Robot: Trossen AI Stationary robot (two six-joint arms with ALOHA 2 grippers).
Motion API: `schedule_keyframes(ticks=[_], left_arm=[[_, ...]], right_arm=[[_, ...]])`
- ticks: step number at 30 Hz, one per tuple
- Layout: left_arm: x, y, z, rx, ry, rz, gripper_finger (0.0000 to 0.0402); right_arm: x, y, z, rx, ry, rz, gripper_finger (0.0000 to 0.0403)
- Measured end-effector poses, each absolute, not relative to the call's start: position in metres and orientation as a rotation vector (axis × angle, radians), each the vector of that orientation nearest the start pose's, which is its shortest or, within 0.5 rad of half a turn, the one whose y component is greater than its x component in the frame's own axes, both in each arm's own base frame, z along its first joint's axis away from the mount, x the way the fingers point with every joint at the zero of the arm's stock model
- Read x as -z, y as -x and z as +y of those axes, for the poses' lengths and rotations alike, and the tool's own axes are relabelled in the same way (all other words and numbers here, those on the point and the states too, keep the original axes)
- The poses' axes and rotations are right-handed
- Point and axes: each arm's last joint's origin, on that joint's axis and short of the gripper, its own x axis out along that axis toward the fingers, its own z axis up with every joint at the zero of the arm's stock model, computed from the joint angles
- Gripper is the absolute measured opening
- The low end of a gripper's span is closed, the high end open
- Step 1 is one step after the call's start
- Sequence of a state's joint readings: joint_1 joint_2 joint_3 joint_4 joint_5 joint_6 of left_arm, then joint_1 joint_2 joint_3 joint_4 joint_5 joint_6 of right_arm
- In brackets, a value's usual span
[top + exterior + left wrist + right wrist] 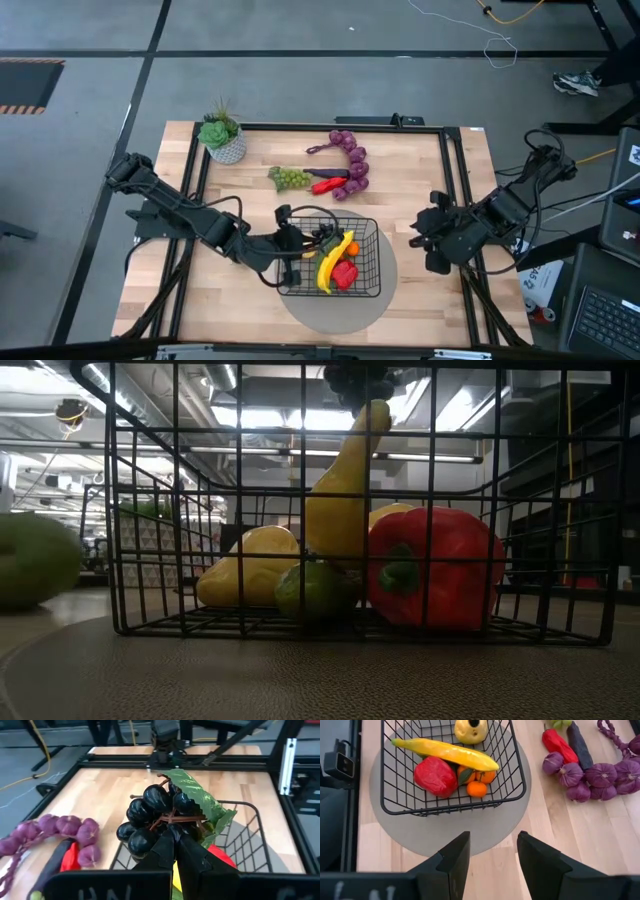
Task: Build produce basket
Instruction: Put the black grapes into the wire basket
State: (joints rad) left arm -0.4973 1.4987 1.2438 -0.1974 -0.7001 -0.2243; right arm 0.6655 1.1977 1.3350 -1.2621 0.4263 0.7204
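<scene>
The black wire basket (375, 262) stands on a round grey mat near the table's near edge. It holds a yellow banana (450, 752), a red pepper (435, 775), orange pieces (476, 788) and a yellow fruit (471, 730). My left gripper (290, 240) is over the basket's left side, shut on a dark grape bunch (150, 815) with a green leaf (200, 805). In the low view the bunch (350, 380) shows just above the banana's tip (375, 415). My right gripper (492, 850) hangs open to the right of the basket, touching nothing. My left gripper pinches the dark grape bunch between its two fingers at the brown stem (172, 820) where the twigs branch. The grapes and the leaf stick out beyond the fingertips. The bunch is lifted clear, over the basket's left part.
Behind the basket on the wood lie a purple string of bulbs (352, 160), a green grape bunch (290, 178), and a red pepper beside a dark vegetable (330, 185). A potted succulent (222, 135) stands at the far left corner. A green round thing (35, 560) lies left of the basket.
</scene>
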Motion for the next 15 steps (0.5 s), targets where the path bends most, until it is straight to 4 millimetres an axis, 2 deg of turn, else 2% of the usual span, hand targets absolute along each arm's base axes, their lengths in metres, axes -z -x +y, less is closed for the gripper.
schedule_keyframes(ticks=[8, 15], left_arm=[[-0.323, -0.304, -0.142, -0.163, -0.095, 0.373, 0.0], [-0.323, -0.312, -0.125, -0.166, -0.072, 0.387, 0.0]], right_arm=[[-0.343, -0.178, 0.125, 0.164, -0.032, 1.017, 0.0165], [-0.33, -0.19, 0.134, 0.186, 0.007, 1.064, 0.0165]])
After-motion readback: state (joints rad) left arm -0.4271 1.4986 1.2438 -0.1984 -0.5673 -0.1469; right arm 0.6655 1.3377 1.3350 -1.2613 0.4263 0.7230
